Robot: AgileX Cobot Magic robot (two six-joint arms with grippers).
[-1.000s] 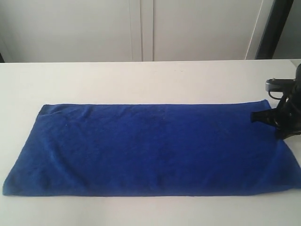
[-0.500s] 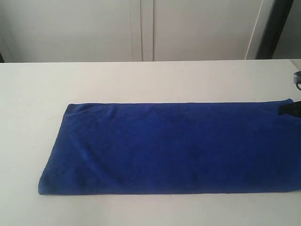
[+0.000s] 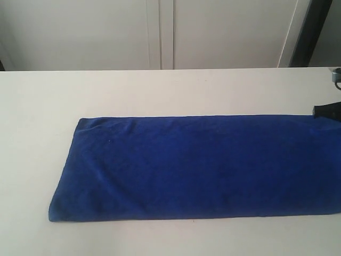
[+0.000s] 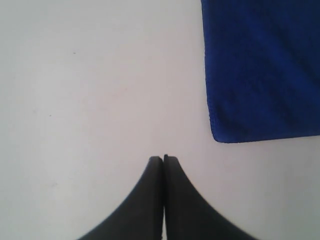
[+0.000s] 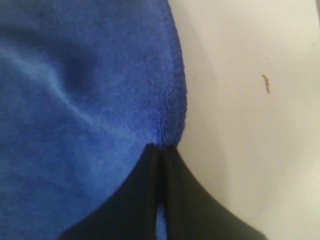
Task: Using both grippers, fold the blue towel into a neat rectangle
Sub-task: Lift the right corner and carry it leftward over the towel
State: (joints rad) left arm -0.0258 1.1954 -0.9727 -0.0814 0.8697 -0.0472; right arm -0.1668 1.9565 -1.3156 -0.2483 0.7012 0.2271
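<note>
The blue towel (image 3: 197, 165) lies flat on the white table (image 3: 160, 90) as a long rectangle that runs off the exterior view's right edge. My right gripper (image 3: 326, 110) shows only as a black tip at the towel's far right corner. In the right wrist view it (image 5: 161, 148) is shut on the hemmed edge of the towel (image 5: 75, 100), and blue cloth shows between its fingers. My left gripper (image 4: 164, 158) is shut with nothing in it, over bare table a short way from a towel corner (image 4: 220, 135). It is out of the exterior view.
White cabinet doors (image 3: 160, 32) stand behind the table, with a dark post (image 3: 311, 32) at the back right. A small brown speck (image 5: 266, 83) lies on the table beside the towel's edge.
The towel has slid to the right across the table, pulled by the right gripper, which has moved almost out of the exterior view. Over the last half second it has hardly shifted.
</note>
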